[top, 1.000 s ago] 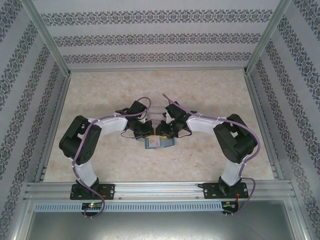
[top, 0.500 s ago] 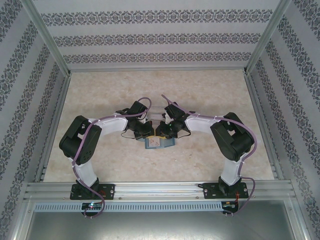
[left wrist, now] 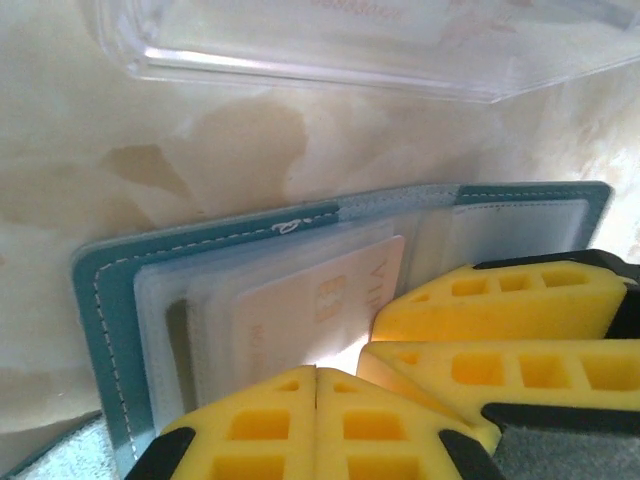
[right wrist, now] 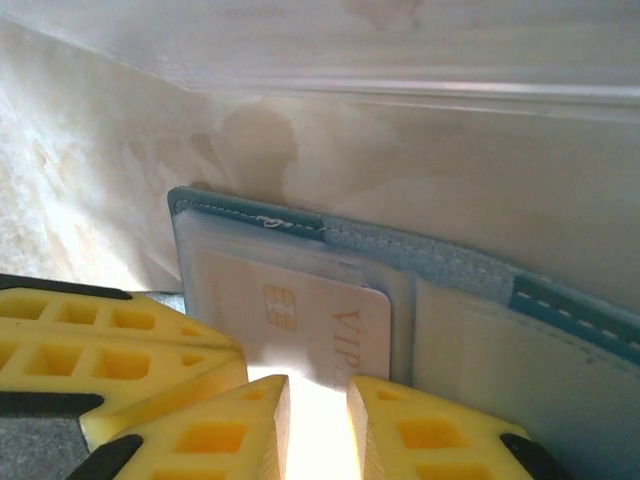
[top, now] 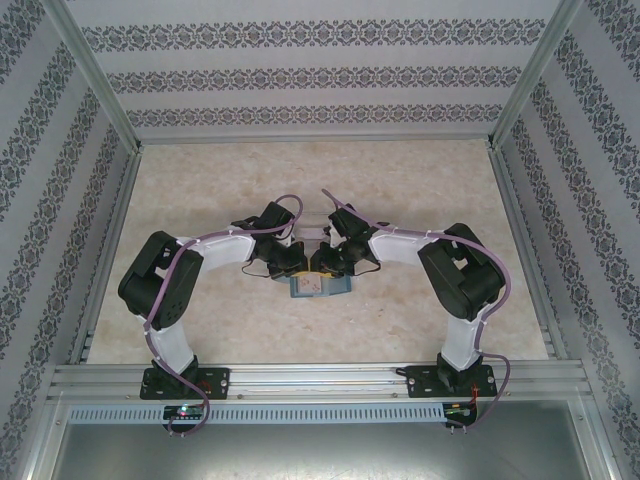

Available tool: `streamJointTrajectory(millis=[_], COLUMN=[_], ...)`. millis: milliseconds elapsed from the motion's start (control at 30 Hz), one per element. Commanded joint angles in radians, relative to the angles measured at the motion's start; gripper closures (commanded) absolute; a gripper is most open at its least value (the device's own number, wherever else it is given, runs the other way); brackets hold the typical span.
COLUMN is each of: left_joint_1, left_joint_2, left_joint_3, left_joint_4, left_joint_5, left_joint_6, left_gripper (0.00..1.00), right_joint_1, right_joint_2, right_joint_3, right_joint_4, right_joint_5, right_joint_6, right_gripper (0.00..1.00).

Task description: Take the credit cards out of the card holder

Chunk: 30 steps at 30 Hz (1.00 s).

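Note:
The card holder (top: 320, 288) is a teal wallet lying open on the table between both grippers. In the left wrist view its teal cover (left wrist: 110, 300) frames clear pockets, and a pale credit card (left wrist: 320, 300) sits in one of them. My left gripper (left wrist: 317, 375) is shut, with its tips over the wallet's inside and nothing between them. My right gripper (right wrist: 318, 400) stands slightly open, and the near edge of the pale "VIP" credit card (right wrist: 300, 310) runs into the gap. Beside it, the left gripper (right wrist: 235, 365) rests on the wallet (right wrist: 560, 310).
A clear plastic tray (left wrist: 350, 50) lies just beyond the wallet, close to its far edge. It also appears in the right wrist view as the tray (right wrist: 400, 60) and from above as the tray (top: 312, 228). Patterned walls and metal rails (top: 130, 180) bound the table.
The right arm's elbow has crept a little to the left, towards the centre. The left arm and the wallet have stayed put.

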Motion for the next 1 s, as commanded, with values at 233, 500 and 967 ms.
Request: streamJointTrajectory(millis=[233,500,967], left_joint_1=[-0.009,-0.009,-0.035], left_joint_2=[0.027,0.019,0.007], left_joint_3=[0.006,0.007,0.068], left_joint_4=[-0.016,-0.041,-0.052], left_joint_5=[0.001,-0.015,0.014], left_joint_6=[0.005,0.014,0.01], left_gripper=[0.98,0.98,0.98], right_joint_1=[0.008,0.008,0.001], right_joint_2=[-0.01,-0.044,-0.101], right_joint_3=[0.022,0.029,-0.004], right_joint_4=[-0.083,-0.079,-0.072], right_joint_5=[0.053,0.037,0.044], right_joint_6=[-0.03,-0.027,-0.015], right_gripper=[0.56,0.45,0.61])
